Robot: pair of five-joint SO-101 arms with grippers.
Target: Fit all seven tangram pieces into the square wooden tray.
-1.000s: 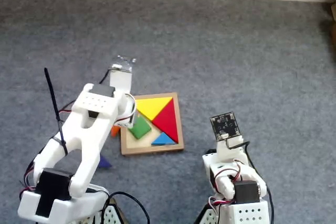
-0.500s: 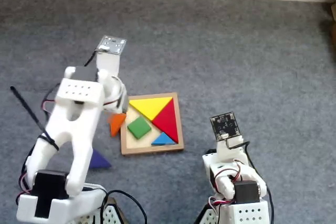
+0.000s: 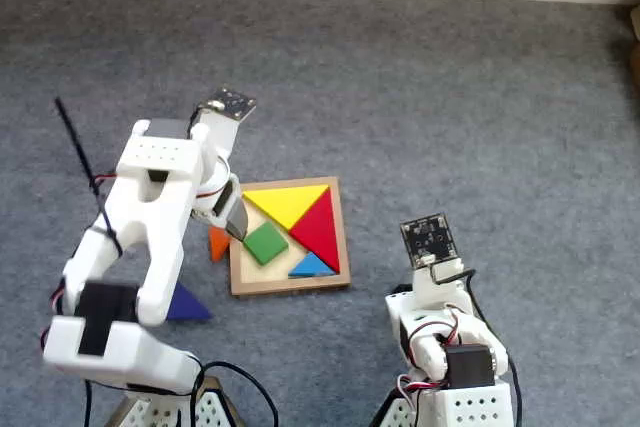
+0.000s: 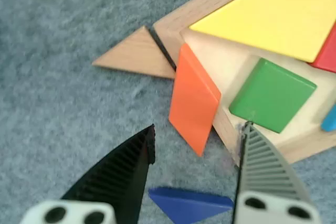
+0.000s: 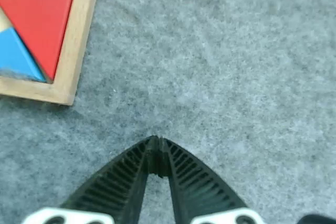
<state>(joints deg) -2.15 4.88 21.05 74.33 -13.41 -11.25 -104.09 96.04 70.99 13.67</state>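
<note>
The square wooden tray (image 3: 290, 285) holds a yellow triangle (image 3: 288, 203), a red triangle (image 3: 318, 227), a green square (image 3: 265, 243) and a light blue triangle (image 3: 311, 266). An orange parallelogram (image 4: 194, 98) leans tilted on the tray's left rim (image 4: 210, 4), half on the carpet. My left gripper (image 4: 198, 129) hangs open just above it, one finger on each side. A wood-coloured triangle (image 4: 137, 53) lies beside the tray's corner, and a dark blue triangle (image 3: 186, 304) rests on the carpet nearer the left arm's base. My right gripper (image 5: 157, 153) is shut and empty over bare carpet, right of the tray (image 5: 79, 40).
Grey carpet covers the whole work surface. The right arm (image 3: 445, 347) stands folded near the front edge. A black cable (image 3: 80, 157) sticks up from the left arm. Open carpet lies behind and to the right of the tray.
The left arm lifted off the green square, which stays in the tray, swung out to the left, and has come back over the orange piece at the tray's left rim. The right arm is still.
</note>
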